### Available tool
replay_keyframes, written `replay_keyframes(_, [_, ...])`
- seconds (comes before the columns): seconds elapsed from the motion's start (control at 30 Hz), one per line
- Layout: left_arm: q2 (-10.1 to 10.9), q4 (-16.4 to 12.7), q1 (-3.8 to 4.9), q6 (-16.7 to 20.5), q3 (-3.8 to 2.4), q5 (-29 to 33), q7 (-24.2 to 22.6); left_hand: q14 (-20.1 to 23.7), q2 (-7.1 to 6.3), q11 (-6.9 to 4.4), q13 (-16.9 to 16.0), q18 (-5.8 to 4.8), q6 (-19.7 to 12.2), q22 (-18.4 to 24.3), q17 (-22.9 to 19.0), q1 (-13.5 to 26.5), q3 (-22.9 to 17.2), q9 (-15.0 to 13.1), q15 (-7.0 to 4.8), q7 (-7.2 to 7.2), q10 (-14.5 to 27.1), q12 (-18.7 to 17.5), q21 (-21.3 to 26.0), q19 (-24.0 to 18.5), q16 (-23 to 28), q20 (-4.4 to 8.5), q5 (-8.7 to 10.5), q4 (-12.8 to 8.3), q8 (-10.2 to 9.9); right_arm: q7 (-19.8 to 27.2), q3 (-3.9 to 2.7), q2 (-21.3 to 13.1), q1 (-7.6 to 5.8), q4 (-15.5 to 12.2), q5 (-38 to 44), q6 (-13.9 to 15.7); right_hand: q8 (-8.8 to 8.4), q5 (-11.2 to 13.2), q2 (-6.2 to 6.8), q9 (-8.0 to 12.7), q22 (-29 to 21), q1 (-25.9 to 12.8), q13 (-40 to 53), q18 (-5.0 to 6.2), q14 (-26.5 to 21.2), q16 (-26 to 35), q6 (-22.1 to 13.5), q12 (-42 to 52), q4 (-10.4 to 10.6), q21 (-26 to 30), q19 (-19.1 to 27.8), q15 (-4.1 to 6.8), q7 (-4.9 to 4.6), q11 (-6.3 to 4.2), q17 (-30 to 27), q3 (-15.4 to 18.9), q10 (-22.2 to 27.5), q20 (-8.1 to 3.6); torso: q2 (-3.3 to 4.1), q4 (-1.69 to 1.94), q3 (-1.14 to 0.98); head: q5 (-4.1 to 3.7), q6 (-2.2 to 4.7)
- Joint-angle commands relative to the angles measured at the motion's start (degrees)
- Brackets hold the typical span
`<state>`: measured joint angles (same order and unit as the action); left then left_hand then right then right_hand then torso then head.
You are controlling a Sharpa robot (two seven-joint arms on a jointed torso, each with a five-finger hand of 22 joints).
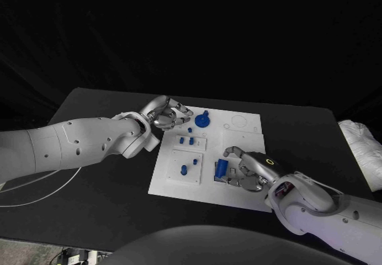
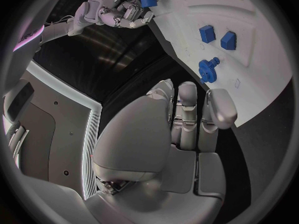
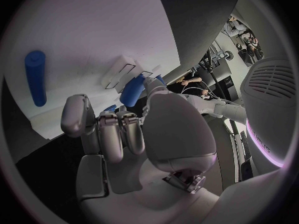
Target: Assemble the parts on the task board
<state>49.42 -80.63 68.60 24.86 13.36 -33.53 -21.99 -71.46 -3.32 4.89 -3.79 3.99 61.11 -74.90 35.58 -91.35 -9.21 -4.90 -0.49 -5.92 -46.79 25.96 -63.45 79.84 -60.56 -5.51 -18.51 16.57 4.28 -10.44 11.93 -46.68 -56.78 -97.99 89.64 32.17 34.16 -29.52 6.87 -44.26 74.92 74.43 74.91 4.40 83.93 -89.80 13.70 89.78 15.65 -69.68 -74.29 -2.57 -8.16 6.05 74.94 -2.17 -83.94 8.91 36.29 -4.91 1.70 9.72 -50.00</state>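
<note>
Right hand (image 1: 245,168) grips a blue part (image 1: 222,168) over the board (image 1: 239,190); left hand (image 1: 169,114), curled empty, beside gear (image 1: 202,119). Next, seating it likely needs careful alignment.

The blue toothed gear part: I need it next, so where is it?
In the head view the blue toothed gear part sits at the white task board's far edge, just beside the left hand's fingertips.
</note>
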Motion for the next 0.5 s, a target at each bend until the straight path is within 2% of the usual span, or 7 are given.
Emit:
replay_keyframes(0.03, [-0.13,-0.18,-0.02,-0.95,-0.06,-0.27,-0.02,0.41,0.09,0.28,0.04,1.18,0.06,-8.14,-0.09,-0.56,-0.28,-0.07,0.06,-0.21,0.13,0.40,0.28,-0.13,-0.27,-0.14,-0.38,-0.07,0.31,-0.55,0.00,0.24,0.08,0.07,0.90,-0.30,0.77,-0.97,-0.60,0.21,7.92,0.08,15.09,0.97,6.07,-0.20,-0.36,0.22,0.00,0.21,0.26,-0.28,-2.97,0.22,15.06,-0.36,-6.06,0.10,-0.07,0.05,0.01,-0.03,0.00])
replay_keyframes(0.13, [-0.15,-0.17,-0.02,-1.00,-0.06,-0.29,0.01,0.41,0.09,0.28,0.04,1.18,0.06,-8.14,-0.09,-0.56,-0.28,-0.07,0.06,-0.21,0.13,0.40,0.28,-0.13,-0.27,-0.14,-0.38,-0.07,0.31,-0.43,0.00,0.35,0.09,0.06,0.65,-0.75,1.85,-2.76,-0.64,0.47,7.93,-0.07,15.09,0.97,6.07,-0.20,-0.27,0.22,-0.06,0.20,0.21,-0.21,-2.88,0.13,15.06,-0.49,-6.06,0.06,-0.07,0.04,0.00,0.09,0.00])
replay_keyframes(0.27, [-0.15,-0.16,-0.02,-1.11,-0.06,-0.30,0.05,0.41,0.09,0.28,0.04,1.18,0.06,-8.14,-0.09,-0.56,-0.28,-0.07,0.06,-0.21,0.13,0.40,0.28,-0.13,-0.27,-0.14,-0.38,-0.07,0.31,-0.14,0.00,0.33,0.10,-0.03,0.04,-1.87,2.60,-3.98,-0.78,0.70,7.92,-0.34,15.09,0.97,6.07,-0.20,-0.35,0.22,0.03,0.24,0.22,-0.18,-2.83,0.10,15.06,-0.62,-6.06,0.03,-0.08,0.01,-0.01,0.25,0.00])
replay_keyframes(0.5, [-0.11,-0.12,-0.03,-1.28,-0.06,-0.31,0.07,0.46,0.20,0.30,0.05,1.19,0.06,-8.12,-0.19,-0.65,-0.39,-0.08,0.09,-0.24,0.11,0.41,0.34,-0.15,-0.23,-0.15,-0.43,-0.05,0.32,0.80,0.00,0.34,0.19,-0.13,-0.83,-2.41,3.28,-3.02,-0.78,1.07,7.84,-0.95,15.09,1.04,6.07,-0.20,-0.53,0.22,0.19,0.52,0.43,-0.13,-2.79,0.01,15.06,-0.46,-6.06,-0.01,-0.06,-0.10,0.02,0.33,0.00])
